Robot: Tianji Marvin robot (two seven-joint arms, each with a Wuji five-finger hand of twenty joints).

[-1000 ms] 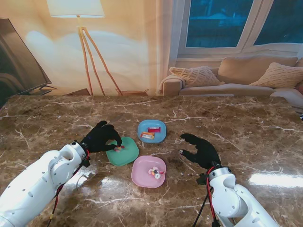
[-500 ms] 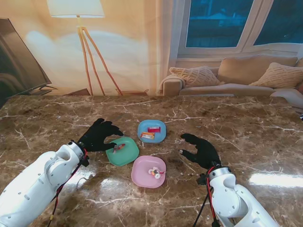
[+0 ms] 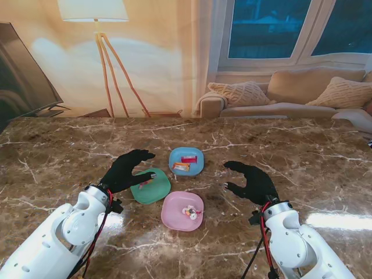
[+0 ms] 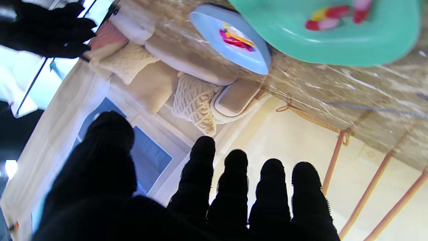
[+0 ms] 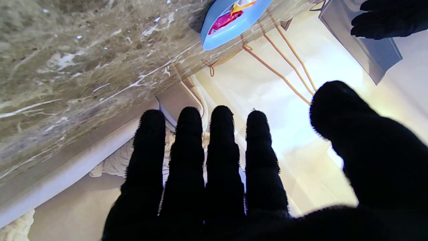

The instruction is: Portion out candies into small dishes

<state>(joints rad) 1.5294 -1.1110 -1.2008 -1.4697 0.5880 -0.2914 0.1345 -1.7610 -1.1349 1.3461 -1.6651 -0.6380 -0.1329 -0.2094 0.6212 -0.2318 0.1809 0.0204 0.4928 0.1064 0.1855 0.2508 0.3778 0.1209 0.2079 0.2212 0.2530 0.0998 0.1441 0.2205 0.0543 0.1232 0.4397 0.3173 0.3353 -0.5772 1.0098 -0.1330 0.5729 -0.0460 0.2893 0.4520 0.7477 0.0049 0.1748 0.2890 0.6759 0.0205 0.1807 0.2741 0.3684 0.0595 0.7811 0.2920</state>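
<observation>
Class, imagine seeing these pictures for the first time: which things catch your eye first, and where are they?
Three small plastic dishes cluster mid-table on the brown marble: a blue dish farthest from me, a green dish to its left, a pink dish nearest, each holding candies. A black-gloved left hand and right hand flank them, fingers spread.

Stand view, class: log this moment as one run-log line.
left hand: open, beside green dish | right hand: open | green dish: candy in it | pink dish, blue dish: candies inside

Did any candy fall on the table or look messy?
Nothing stands out. The candies sit inside the green dish, the blue dish and the pink dish, and all three lie flat. I see none on the marble table, though tiny bits would be hard to spot.
</observation>
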